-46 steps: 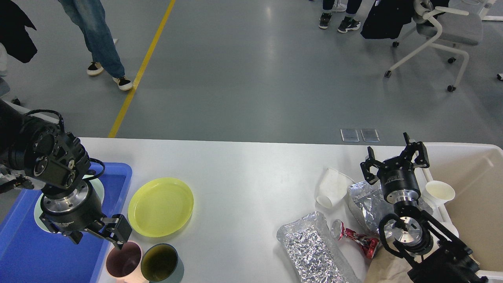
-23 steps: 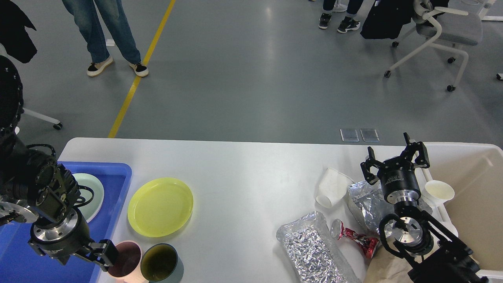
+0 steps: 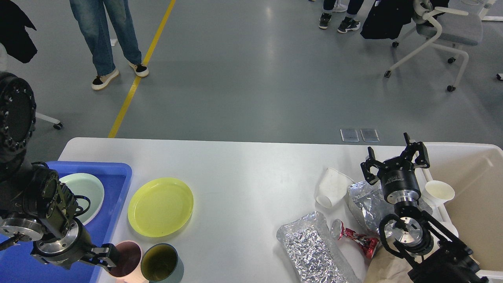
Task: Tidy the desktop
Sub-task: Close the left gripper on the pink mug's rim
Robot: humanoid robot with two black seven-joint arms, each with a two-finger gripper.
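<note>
1. Head view, arm poses: the left arm enters at the lower left of the frame, over the blue tray (image 3: pixel 118 173); the left gripper (image 3: pixel 110 257) lies low at the bottom left, its black fingers at the rim of the pink cup (image 3: pixel 126 257); whether they clamp that rim or merely touch it, I cannot tell.
2. The right arm rises from the lower right corner; the right gripper (image 3: pixel 395 159) points toward the top of the frame, its fingers spread wide apart and holding nothing.
3. Writing: small white lettering rings the right wrist, too small to read.
4. The desktop (image 3: pixel 243 173) is a smooth white top with rounded corners, filling the lower half of the frame; on it lie a yellow plate (image 3: pixel 160 206) left of centre, a dark green cup (image 3: pixel 159 262) just beside the pink one, a tipped white paper cup (image 3: pixel 332 186), crumpled foil bags (image 3: pixel 310 243) and a crushed red can (image 3: pixel 353 236) at the lower right; a cream bin (image 3: pixel 475 157) sits at the right edge.
</note>
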